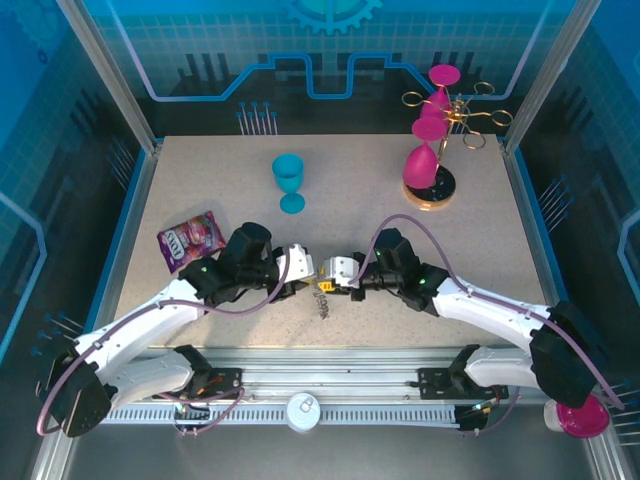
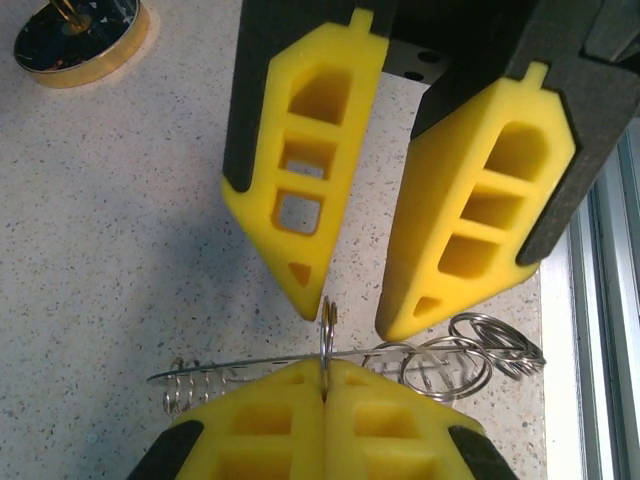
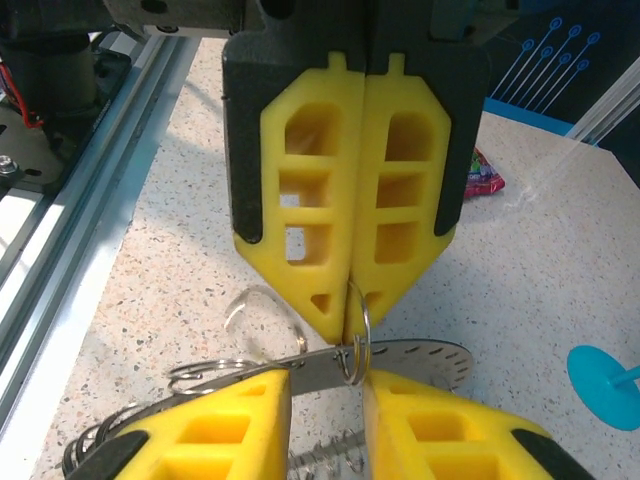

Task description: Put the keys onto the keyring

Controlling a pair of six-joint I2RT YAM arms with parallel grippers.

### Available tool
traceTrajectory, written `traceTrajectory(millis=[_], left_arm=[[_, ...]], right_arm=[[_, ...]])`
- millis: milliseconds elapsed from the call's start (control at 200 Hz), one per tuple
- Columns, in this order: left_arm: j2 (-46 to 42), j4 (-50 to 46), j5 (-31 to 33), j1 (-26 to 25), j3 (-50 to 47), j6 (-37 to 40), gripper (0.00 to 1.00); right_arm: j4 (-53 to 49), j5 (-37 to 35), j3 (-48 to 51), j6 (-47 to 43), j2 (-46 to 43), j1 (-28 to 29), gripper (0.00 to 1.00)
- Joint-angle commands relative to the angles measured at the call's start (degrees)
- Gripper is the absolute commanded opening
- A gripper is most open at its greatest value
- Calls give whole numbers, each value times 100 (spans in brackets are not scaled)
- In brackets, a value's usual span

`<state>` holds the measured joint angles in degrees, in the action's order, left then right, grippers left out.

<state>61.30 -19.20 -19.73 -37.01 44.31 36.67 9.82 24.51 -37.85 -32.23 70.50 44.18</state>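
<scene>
My left gripper (image 1: 312, 272) (image 2: 325, 372) is shut on a small split ring (image 2: 327, 330) (image 3: 357, 345), held edge-on between its yellow pads. That ring passes through a hole in a flat metal piece (image 3: 420, 362) of the keys (image 1: 322, 300), which dangle between the two arms. The keyring, a thin grey wire with coiled frills (image 2: 185, 385), hangs just under the jaws, with several rings on it. Facing it tip to tip, my right gripper (image 1: 340, 274) (image 3: 328, 378) is open, its fingertips just short of the flat piece and gripping nothing.
A blue goblet (image 1: 289, 180) stands at the back centre. At the back right is a gold rack (image 1: 440, 150) with pink goblets. A candy packet (image 1: 190, 240) lies at the left. Another pink goblet (image 1: 580, 415) sits off the table's near right corner.
</scene>
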Motion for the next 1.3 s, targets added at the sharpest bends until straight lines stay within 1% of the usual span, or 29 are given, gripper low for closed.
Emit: traceTrajectory(millis=[0,400,470,555,645,700,725,765,876,1051,1296], left_arm=[[116,-316,-138,-33,320,270,0],[282,-585,-198,-73,536,427,0],[276,-602,-215,-78,563,424,0],[245,-605,-225,-90,574,400,0],[154,-566,-226,-94,527,345,0],[78,-480,-199,-88,414,299,13],[31,-422,-183,-86,345,297,16],[-49,-313,-161,-92,209,299,20],[-267,50,-216,-81,-159,236,24],[-394,292,-368,-81,-345,85,23],[-431,484,-569,-82,-404,35,17]], right_arm=[[16,-66,-162,-33,91,85,25],[444,256,-71,215,201,132,14],[466,305,-74,217,237,129,10],[468,364,-74,218,247,127,0],[528,467,-25,275,238,115,0],[767,578,50,392,214,96,0],[851,640,82,452,201,79,0],[991,782,140,558,172,40,0],[1445,1117,313,866,157,-45,0],[1592,1361,352,1036,162,-102,0],[1839,1540,367,1261,267,-102,0]])
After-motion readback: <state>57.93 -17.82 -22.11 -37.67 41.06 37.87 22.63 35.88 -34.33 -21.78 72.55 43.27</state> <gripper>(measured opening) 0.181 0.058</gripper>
